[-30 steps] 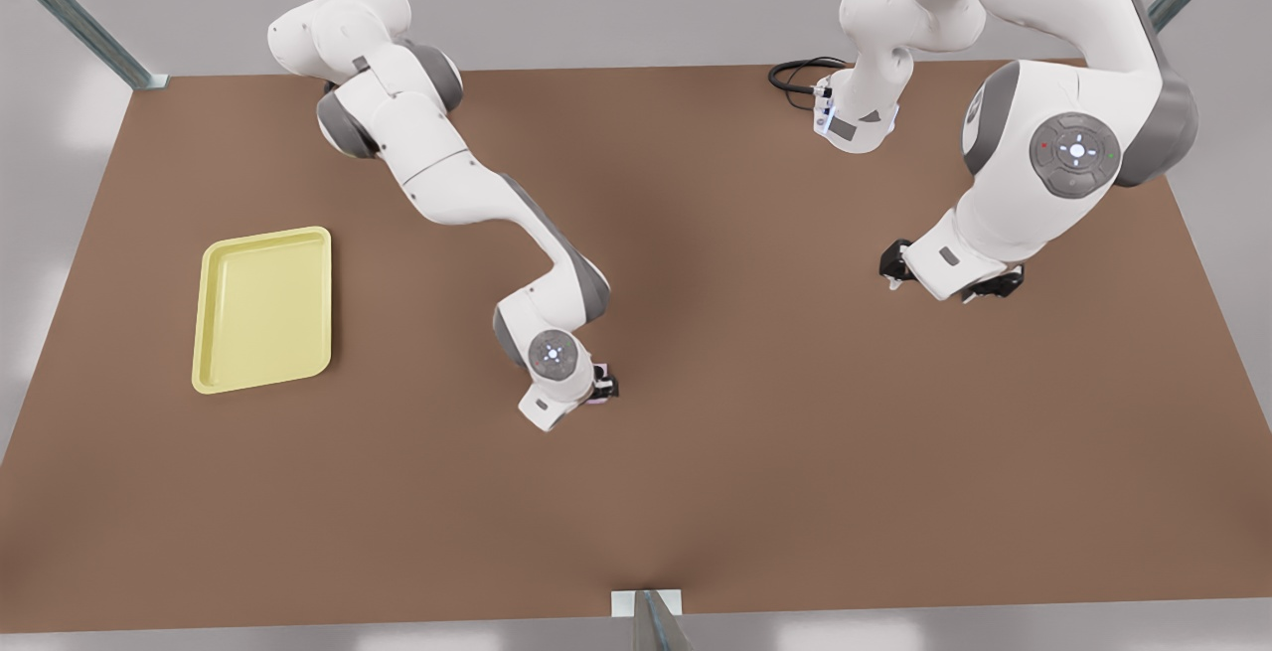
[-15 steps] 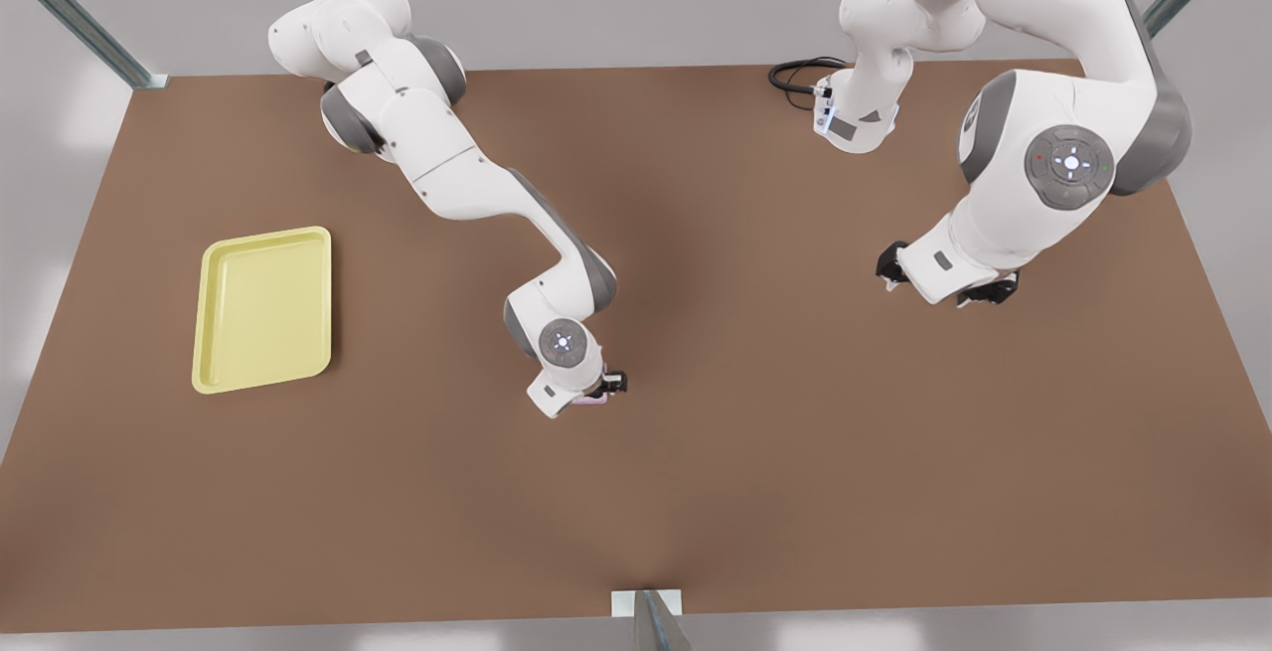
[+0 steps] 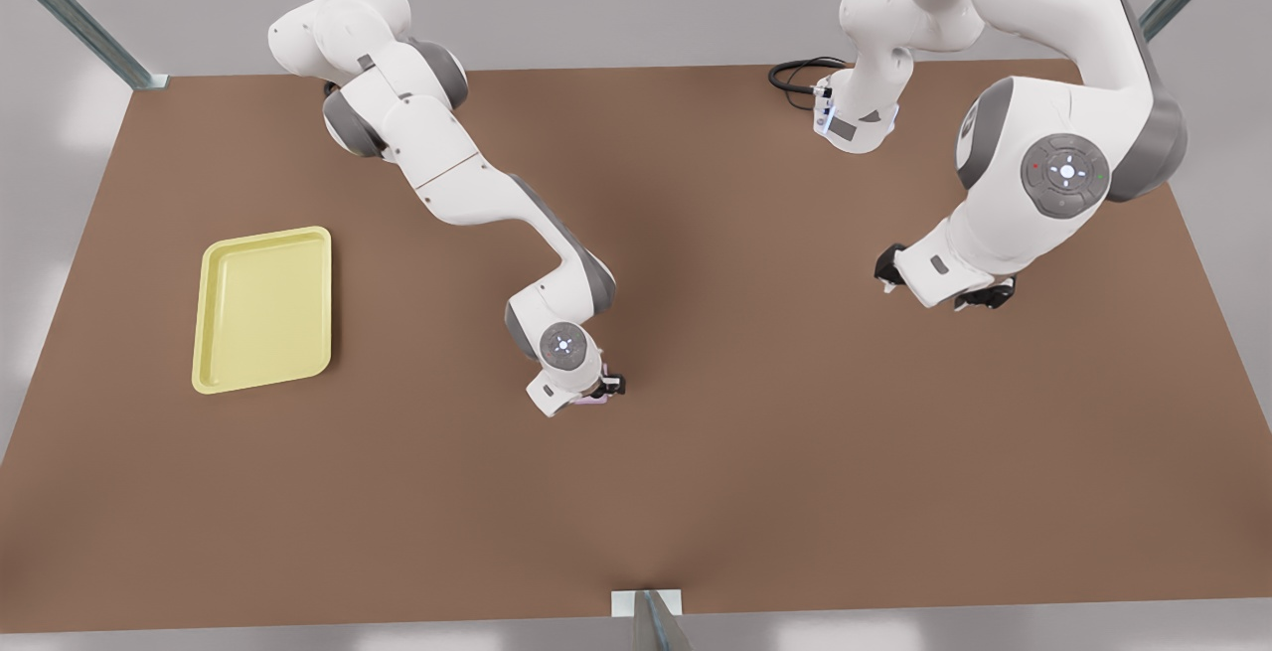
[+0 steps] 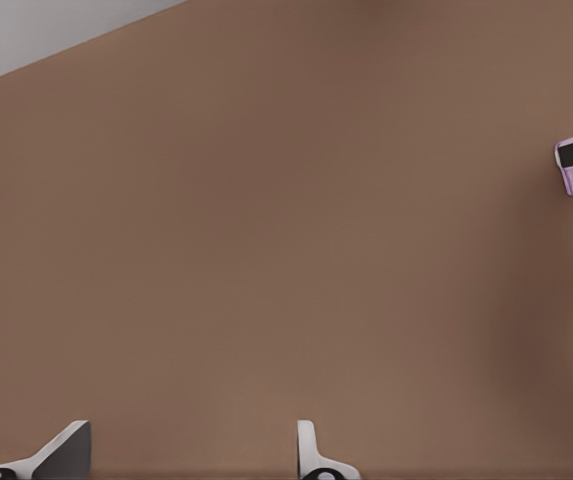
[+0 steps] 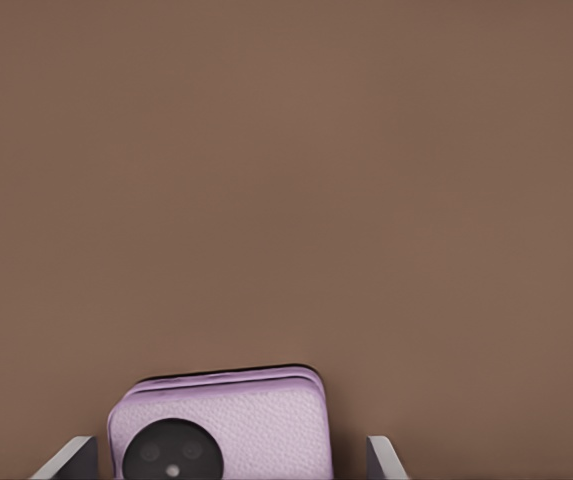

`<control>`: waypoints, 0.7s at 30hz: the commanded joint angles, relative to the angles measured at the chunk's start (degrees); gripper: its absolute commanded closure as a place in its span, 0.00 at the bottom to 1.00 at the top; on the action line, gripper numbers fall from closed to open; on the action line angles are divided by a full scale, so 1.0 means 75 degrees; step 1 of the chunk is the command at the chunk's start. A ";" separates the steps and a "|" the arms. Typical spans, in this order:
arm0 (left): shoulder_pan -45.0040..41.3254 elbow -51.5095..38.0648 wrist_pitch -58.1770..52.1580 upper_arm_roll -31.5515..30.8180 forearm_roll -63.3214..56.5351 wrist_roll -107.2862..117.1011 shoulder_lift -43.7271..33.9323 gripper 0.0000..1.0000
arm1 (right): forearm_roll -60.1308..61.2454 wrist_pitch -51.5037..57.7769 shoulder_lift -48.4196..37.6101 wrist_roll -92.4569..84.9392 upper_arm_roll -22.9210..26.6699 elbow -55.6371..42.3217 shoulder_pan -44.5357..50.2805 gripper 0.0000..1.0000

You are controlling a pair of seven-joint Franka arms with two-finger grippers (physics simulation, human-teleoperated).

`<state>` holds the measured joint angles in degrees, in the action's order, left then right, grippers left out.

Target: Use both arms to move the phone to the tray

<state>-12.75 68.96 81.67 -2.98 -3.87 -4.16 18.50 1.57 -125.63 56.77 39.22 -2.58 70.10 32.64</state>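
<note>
- Brown bench [image 3: 755, 452] top, matte, plain; grey walls around it, metal frame struts at the far corners and one at the middle of the near edge.
- Right gripper [image 3: 599, 391] sits low over the middle of the bench, a bit toward the near edge. In its wrist view its fingertips [image 5: 71, 458] stand either side of the phone [image 5: 221, 425], with a gap to the fingertip on the far side from the lens; contact on the lens side can't be judged. Claw spread wider than the phone, not clamped.
- Phone lies flat on the bench, pale pink-lilac, black round lens up. From the front view only a sliver shows under the wrist.
- Left gripper [image 3: 936, 283] hangs above the bench toward the front view's right, well apart from the phone. Its wrist view shows two fingertips [image 4: 61, 452] wide apart, nothing between them, the phone far off at the frame's margin.
- Tray [image 3: 214, 318]: pale yellow, near the bench's edge on the front view's left, well apart from both grippers.
- Black cable [image 3: 795, 75] coiled at the far edge beside one arm's base.
</note>
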 commanded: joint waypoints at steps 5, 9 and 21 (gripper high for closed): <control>0.0000 0.0004 0.0009 -0.0001 0.0013 -0.0126 0.0018 0.00 | 0.0001 -0.0054 -0.0011 0.0197 -0.0007 -0.0007 0.0008 0.19; 0.0000 0.0004 0.0009 -0.0001 0.0013 -0.0137 0.0030 0.00 | 0.0001 -0.0054 -0.0011 0.0185 -0.0007 -0.0007 0.0008 0.20; 0.0000 -0.0007 0.0009 -0.0001 0.0013 -0.0137 0.0065 0.00 | -0.0010 0.0039 -0.2248 -0.3095 0.0052 0.2558 -0.1761 0.24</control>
<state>-12.74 68.93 81.76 -2.99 -3.75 -4.85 19.08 1.77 -125.70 41.19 34.44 -2.26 87.68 20.89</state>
